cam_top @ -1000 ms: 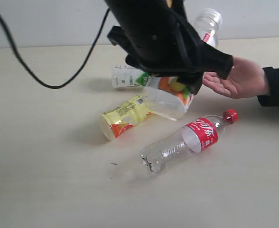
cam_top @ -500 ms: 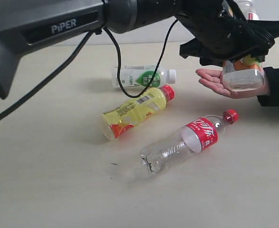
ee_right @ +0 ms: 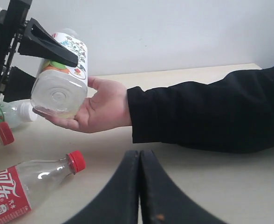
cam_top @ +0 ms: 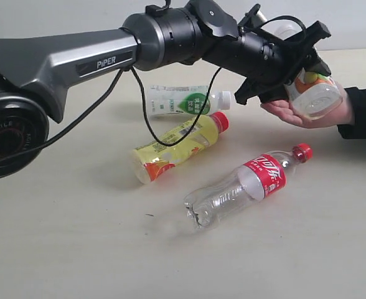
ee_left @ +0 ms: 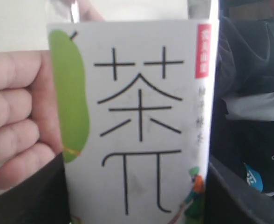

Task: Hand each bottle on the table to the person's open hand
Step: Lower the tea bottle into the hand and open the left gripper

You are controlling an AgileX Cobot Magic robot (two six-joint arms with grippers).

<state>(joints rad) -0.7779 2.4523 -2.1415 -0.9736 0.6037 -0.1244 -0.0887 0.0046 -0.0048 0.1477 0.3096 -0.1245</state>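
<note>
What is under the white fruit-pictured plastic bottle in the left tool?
The person's open hand is under the white fruit-pictured plastic bottle; the bottle covers part of its palm.

Your exterior cam looks down at an angle across the table (cam_top: 58,249) toward the back wall (cam_top: 46,18). Left wrist cam is jammed right up against the fruit-label bottle (ee_left: 137,130). Right wrist cam sits low, facing the person's hand (ee_right: 102,105); it shares that hand, that bottle and the red-label bottle (ee_right: 20,186) with the exterior.
</note>
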